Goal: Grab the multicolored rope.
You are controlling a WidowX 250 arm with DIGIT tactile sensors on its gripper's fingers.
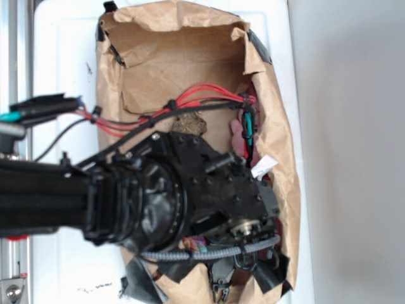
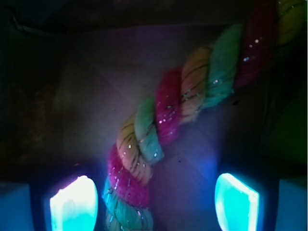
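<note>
Writing: none readable anywhere; a small white tag (image 1: 263,166) by the bag's right wall is too blurred to read. One multicolored rope (image 2: 163,139), twisted red, yellow and light green strands, lies on the floor of the brown paper bag (image 1: 281,126). In the wrist view its long axis runs diagonally, from lower left up to upper right. Hand (image 2: 154,199) is spread: two glowing fingertips (image 2: 73,204), one either side of the frame bottom; rope's lower end sits just inside the left one, contact unclear. Exterior view: black arm (image 1: 126,190) covers the bag, rope hidden; white counter (image 1: 57,63) underneath.
</note>
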